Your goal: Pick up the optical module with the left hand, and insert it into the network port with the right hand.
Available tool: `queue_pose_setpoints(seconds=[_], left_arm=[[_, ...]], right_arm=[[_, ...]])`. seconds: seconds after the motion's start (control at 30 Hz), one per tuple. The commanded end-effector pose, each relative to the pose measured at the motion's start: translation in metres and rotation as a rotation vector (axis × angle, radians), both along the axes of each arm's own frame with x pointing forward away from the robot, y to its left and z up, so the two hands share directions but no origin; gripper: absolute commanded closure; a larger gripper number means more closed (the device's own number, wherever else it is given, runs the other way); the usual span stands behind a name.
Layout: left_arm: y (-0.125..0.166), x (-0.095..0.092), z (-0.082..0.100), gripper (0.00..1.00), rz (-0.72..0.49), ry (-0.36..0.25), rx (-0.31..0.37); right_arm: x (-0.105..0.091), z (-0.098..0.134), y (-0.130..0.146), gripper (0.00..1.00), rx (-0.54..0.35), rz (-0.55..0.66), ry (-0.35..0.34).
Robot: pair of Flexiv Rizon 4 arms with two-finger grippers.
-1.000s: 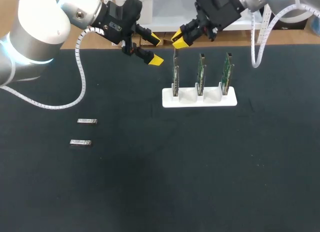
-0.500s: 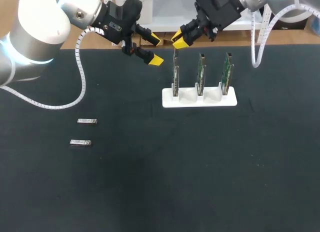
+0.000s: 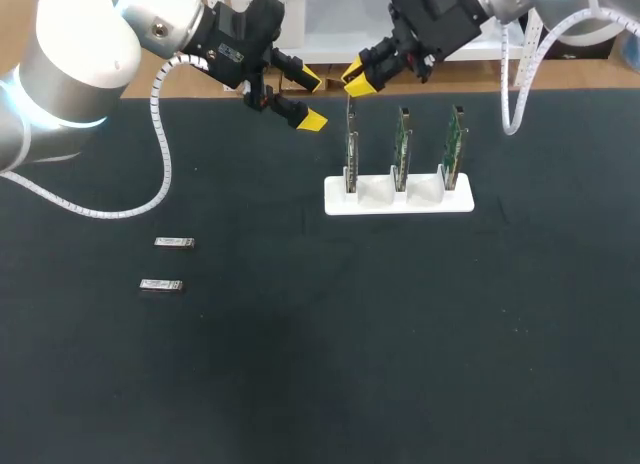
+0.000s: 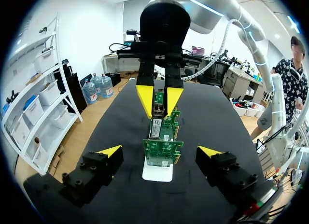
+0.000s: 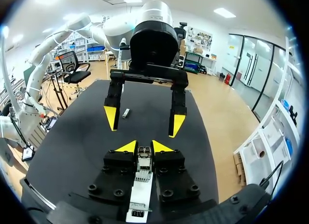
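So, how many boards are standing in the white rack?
3 boards in the rack: one under the right gripper, one in the middle, one at the other end.

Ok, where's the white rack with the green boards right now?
In the head view the white rack stands on the table right of middle, toward the far edge; the right tool holds an optical module over its leftmost green board.

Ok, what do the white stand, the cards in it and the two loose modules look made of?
White stand: probably matte plastic, smooth and moulded. Cards: green circuit board with mounted parts. Modules: likely metal, silvery sheen.
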State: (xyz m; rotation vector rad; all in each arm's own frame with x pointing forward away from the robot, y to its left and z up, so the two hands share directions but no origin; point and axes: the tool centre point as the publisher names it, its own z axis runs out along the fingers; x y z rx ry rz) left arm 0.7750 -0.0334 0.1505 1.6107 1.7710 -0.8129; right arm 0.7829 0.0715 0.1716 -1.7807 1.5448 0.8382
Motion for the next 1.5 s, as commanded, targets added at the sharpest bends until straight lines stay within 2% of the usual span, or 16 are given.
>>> queue_pose_setpoints(seconds=[0.03, 0.87, 1.33, 1.37, 1.4, 1.5], left_arm=[[0.0, 0.002, 0.001, 0.0, -0.003, 0.004, 0.006], [0.0, 0.002, 0.001, 0.0, -0.003, 0.004, 0.006], [0.0, 0.002, 0.001, 0.0, -0.003, 0.004, 0.006], [0.0, 0.002, 0.001, 0.0, -0.003, 0.004, 0.006], [0.0, 0.002, 0.001, 0.0, -0.003, 0.004, 0.006], [0.0, 0.002, 0.001, 0.0, -0.003, 0.004, 0.006]], right_arm=[[0.0, 0.0, -0.001, 1.0, 0.0, -0.001, 0.001], [-0.002, -0.014, -0.003, 1.0, -0.027, -0.005, 0.024], [-0.001, -0.014, -0.002, 1.0, -0.023, 0.001, 0.032], [-0.002, -0.013, -0.001, 0.75, -0.026, -0.002, 0.03], [-0.002, -0.013, -0.001, 0.0, -0.027, -0.003, 0.032], [-0.002, -0.013, -0.001, 0.0, -0.028, -0.003, 0.027]])
